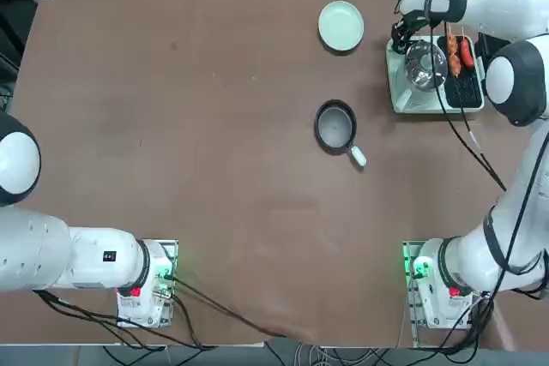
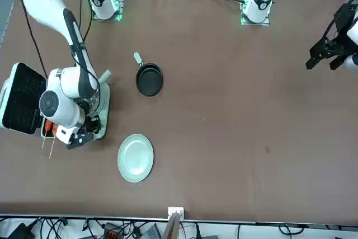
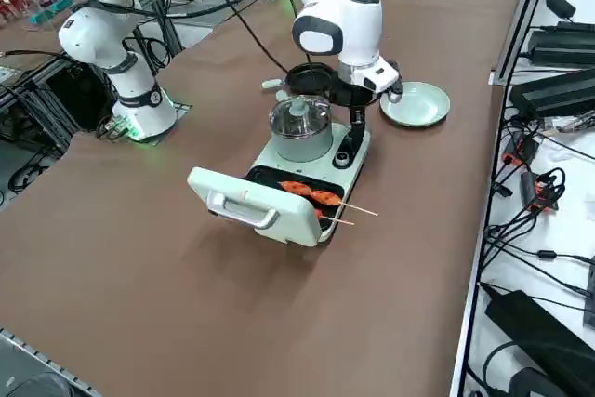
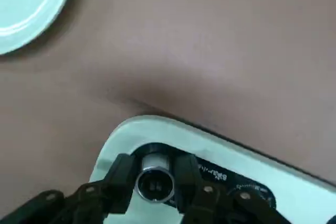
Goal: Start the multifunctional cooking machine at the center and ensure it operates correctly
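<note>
Right gripper (image 4: pixel 155 184) clamped on the knob (image 4: pixel 155 181) of the cooking machine (image 3: pixel 311 178), plate (image 1: pixel 340 25) at its 10 o'clock; grip suits twisting it on.

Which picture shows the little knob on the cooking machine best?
The right wrist view: the knob sits close up, with the right gripper shut on it, on the cooking machine. In the right side view the gripper reaches down onto it, so little shows. In the top and front views the arm hides it.

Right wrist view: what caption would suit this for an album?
The right gripper shut on the knob of the mint-green cooking machine, a pale green plate nearby.
</note>
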Action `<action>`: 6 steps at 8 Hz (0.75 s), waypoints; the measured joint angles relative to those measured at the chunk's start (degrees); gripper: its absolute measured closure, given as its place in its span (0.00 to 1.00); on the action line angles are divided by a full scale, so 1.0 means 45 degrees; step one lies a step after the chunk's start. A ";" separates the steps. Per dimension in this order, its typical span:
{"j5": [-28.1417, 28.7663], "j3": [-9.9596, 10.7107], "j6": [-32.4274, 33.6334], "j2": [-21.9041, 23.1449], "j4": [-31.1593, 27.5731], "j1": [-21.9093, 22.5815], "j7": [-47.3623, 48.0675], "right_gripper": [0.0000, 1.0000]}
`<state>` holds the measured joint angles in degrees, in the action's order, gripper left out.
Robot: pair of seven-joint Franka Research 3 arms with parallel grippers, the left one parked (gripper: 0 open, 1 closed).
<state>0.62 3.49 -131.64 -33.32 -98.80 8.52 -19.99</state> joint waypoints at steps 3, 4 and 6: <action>0.0005 -0.0017 0.0037 0.0000 0.0013 0.0001 -0.2482 0.57; 0.0012 -0.0023 0.0052 0.0000 0.0016 -0.0003 -0.3330 0.57; 0.0101 -0.0041 0.0088 -0.0001 0.0032 -0.0041 -0.5165 0.57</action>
<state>1.08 3.30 -131.24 -33.32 -98.65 8.34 -43.23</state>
